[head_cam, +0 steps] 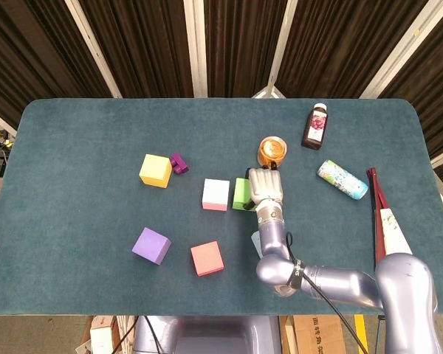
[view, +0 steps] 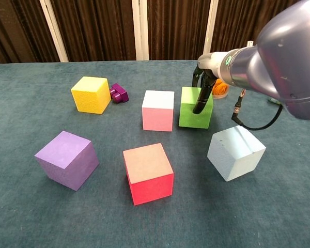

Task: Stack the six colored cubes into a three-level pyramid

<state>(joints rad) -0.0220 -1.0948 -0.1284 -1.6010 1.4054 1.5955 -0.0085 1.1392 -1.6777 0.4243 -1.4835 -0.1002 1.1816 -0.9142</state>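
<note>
My right hand (head_cam: 266,186) (view: 202,88) grips the green cube (head_cam: 241,193) (view: 194,111) from above, fingers draped over its front face. That cube sits just right of the pale pink cube (head_cam: 215,195) (view: 157,111), a narrow gap between them. The light blue cube (view: 235,152) lies in front of them to the right, mostly hidden under my forearm in the head view. The red cube (head_cam: 207,258) (view: 148,173) and the purple cube (head_cam: 150,245) (view: 67,159) are nearer me. The yellow cube (head_cam: 155,170) (view: 90,94) is far left. Only a fingertip of my left hand shows, at the head view's left edge.
A small dark purple block (head_cam: 179,163) (view: 119,93) touches the yellow cube's right side. An orange cup (head_cam: 272,151) stands just behind my right hand. A dark bottle (head_cam: 315,126), a patterned tube (head_cam: 342,179) and a folded fan with papers (head_cam: 387,228) lie at the right.
</note>
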